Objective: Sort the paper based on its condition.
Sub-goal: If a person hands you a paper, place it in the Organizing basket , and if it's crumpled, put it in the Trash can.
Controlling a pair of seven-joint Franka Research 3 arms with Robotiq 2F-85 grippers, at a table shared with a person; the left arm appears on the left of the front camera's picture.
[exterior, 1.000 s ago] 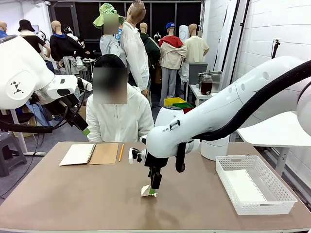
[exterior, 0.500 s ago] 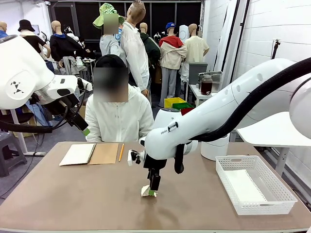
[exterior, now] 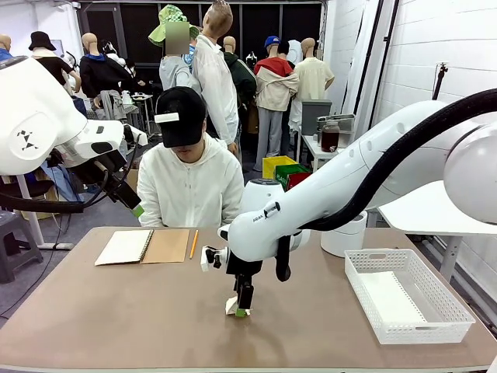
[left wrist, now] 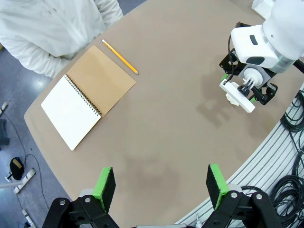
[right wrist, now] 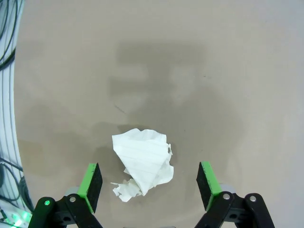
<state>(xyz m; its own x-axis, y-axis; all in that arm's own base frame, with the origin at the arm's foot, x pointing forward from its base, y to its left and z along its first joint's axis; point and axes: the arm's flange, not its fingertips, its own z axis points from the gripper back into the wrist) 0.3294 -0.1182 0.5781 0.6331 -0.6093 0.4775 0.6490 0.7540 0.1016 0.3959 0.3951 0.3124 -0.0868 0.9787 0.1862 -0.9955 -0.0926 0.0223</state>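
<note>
near the middle of the brown table [exterior: 116, 318], a bit toward the robot's edge, sits a crumpled white paper [exterior: 232, 305], folded up into a lumpy wad with faint ruled lines on it. the right gripper [exterior: 243, 311] is down right at it, pointing straight at the tabletop. from the right wrist view the paper [right wrist: 142, 164] lies between the two green pads [right wrist: 90, 186], which are spread wide with bare table on either side of the wad, so nothing is pinched. whether the fingertips actually touch the table is hard to say from these angles.

the left gripper [left wrist: 161, 187] is up high and well away from the paper, off at the left side of the table, with its green pads spread wide too and only bare tabletop between them. its camera looks down on an open spiral notebook [left wrist: 85, 97], one white page and the brown cover lying flat, with a yellow pencil [left wrist: 119, 57] just beside the cover's edge. the right gripper [left wrist: 247, 90] shows up there too, farther off.

over on the right side of the table there's a white mesh basket [exterior: 408, 294] with what looks like flat white sheets in the bottom. a person in a white hoodie [exterior: 190, 186] sits at the far side behind the notebook.
</note>
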